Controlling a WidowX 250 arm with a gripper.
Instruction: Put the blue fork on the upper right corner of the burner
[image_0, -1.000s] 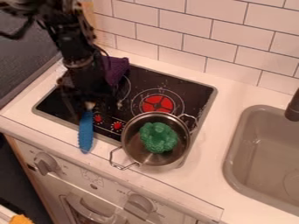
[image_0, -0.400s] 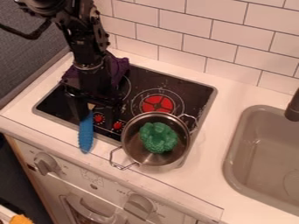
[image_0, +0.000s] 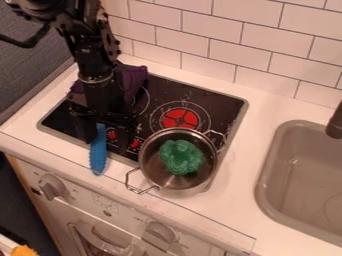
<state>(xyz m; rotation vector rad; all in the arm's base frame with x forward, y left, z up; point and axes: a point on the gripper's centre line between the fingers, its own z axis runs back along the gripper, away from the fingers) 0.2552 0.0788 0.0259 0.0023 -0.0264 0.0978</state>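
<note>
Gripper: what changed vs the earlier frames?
Gripper has shifted lower in the view, toward the front edge of the stove; its open jaws now flank the fork. No visible grasp or release. Fork, pot, broccoli and purple cloth unchanged.

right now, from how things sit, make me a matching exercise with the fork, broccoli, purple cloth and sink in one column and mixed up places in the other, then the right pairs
Things
1. blue fork
2. green broccoli
3. purple cloth
4. sink

Places
A. at the back left corner of the stove
B. inside the metal pot
C. set into the counter, to the right of the stove
D. across the front edge of the stove, one end over the counter

Right pairs: 1-D; 2-B; 3-A; 4-C
</note>
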